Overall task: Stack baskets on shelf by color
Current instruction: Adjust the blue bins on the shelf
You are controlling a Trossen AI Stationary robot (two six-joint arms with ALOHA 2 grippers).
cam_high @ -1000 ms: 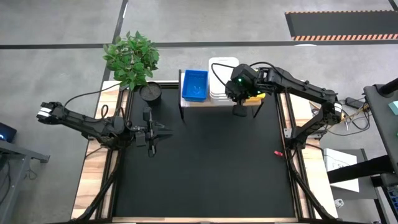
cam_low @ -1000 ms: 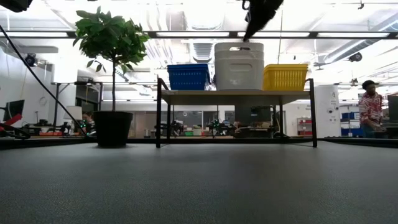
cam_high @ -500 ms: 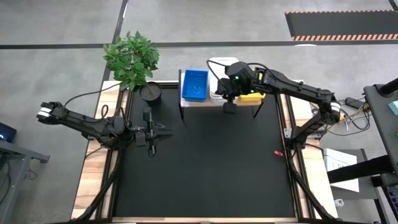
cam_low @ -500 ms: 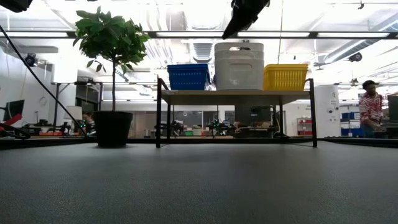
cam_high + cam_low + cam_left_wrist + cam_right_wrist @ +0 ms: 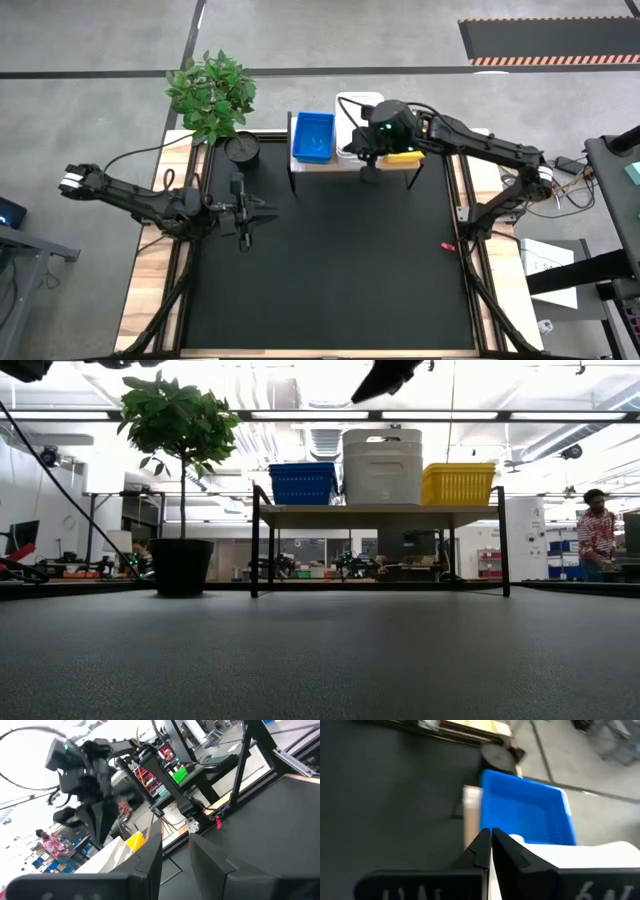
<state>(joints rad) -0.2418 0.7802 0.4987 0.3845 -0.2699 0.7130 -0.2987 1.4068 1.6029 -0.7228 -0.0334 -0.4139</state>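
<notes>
**Three stacks on the shelf, right claw above the white one**

While the left arm waits at the left of the high view, we see its left claw (image 5: pixel 262 212) high over the black surface (image 5: pixel 330 270), its fingers (image 5: pixel 210 862) standing apart with nothing between them. Just above it in the frame sits the black plant pot (image 5: pixel 241 149), with the leafy plant (image 5: pixel 211 93) spreading toward the upper left.

Moving right, we come to the shelf (image 5: pixel 300 165) at the upper centre, against the far edge of the surface. On it we find the blue baskets (image 5: pixel 312 136) at the left, the white baskets (image 5: pixel 350 105) in the middle, partly hidden by the arm, and the yellow baskets (image 5: pixel 405 156) at the right, only an edge showing. In the low view the white stack (image 5: pixel 382 465) stands tallest, with blue (image 5: pixel 303 483) and yellow (image 5: pixel 458 484) on either side of it.

Over the white stack hangs the right claw (image 5: pixel 368 172), fingers pressed together and holding nothing; in its wrist view the tips (image 5: pixel 490 840) meet above the blue basket and the white one's rim.

At the far right of the low view we see a person (image 5: pixel 598 532) in the room behind.
</notes>
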